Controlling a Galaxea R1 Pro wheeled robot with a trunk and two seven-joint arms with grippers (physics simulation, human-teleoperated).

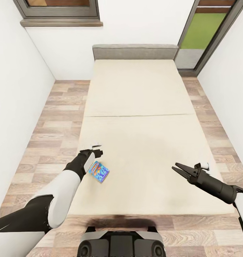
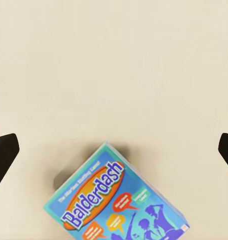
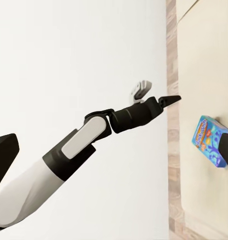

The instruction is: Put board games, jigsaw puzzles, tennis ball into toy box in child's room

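1. We face a cream bed (image 1: 135,107) with a grey headboard, set on a wood-plank floor (image 1: 57,121) between white walls.
2. A light-blue "Balderdash" board game (image 1: 99,172) with an orange logo rests on the near left part of the mattress, close to its left edge. It sits at a skewed angle, and from the right wrist view (image 3: 210,140) one side looks propped up off the mattress.
3. Our left end effector (image 1: 95,151) hangs above the bed edge, just beside the game's far end and apart from it. In the left wrist view the box (image 2: 116,200) lies below and between the two dark fingertips (image 2: 3,152), which stand wide apart with nothing between them.
4. Our right end effector (image 1: 177,170) hovers over the near right part of the mattress, well apart from the game. Its two black fingers are spread in a narrow V and hold nothing.
5. The right wrist view looks across at the left arm (image 3: 78,145), reaching in front of the white wall.
6. The robot's dark base (image 1: 121,242) sits at the foot of the bed.
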